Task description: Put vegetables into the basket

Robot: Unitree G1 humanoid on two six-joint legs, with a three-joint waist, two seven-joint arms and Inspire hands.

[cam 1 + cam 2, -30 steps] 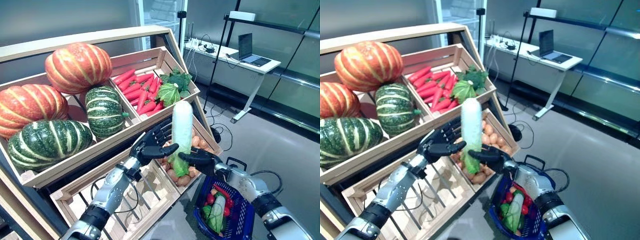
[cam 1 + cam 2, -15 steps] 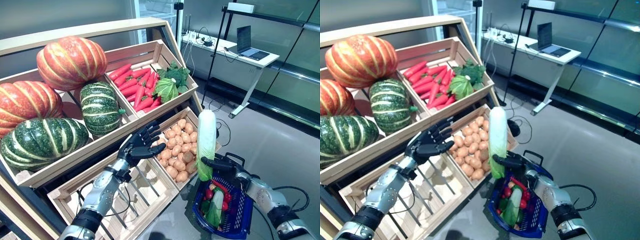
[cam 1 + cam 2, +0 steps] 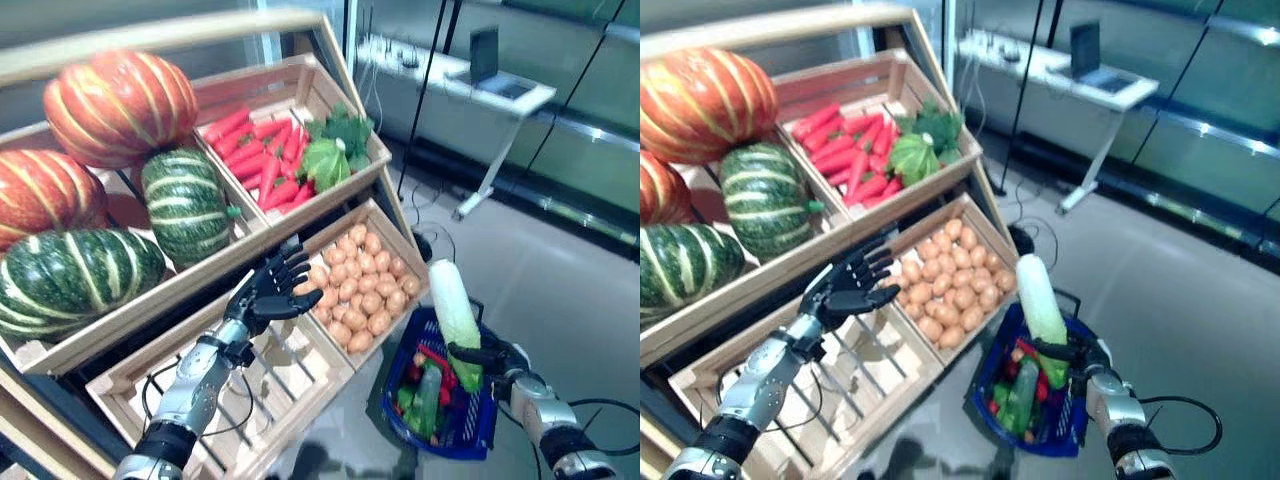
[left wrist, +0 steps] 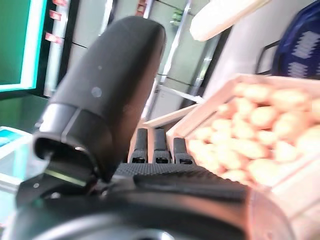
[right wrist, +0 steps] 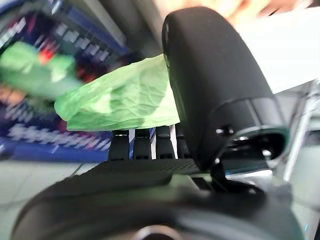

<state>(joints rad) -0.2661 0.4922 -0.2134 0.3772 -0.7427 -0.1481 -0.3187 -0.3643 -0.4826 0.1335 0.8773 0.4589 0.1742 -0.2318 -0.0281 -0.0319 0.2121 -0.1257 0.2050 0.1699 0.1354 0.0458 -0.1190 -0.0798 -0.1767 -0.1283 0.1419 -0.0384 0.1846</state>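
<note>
Your long white cabbage w/ green leafy end stands tilted in the right hand, thumb & fingers clamped on its green end, right above the blue plastic basket. Basket already holds green & red veg just below that hand. Left hand is empty, fingers spread, hovering at the edge of the wooden crate of potatoes. Further off: striped pumpkins and red carrots in upper crates.
</note>
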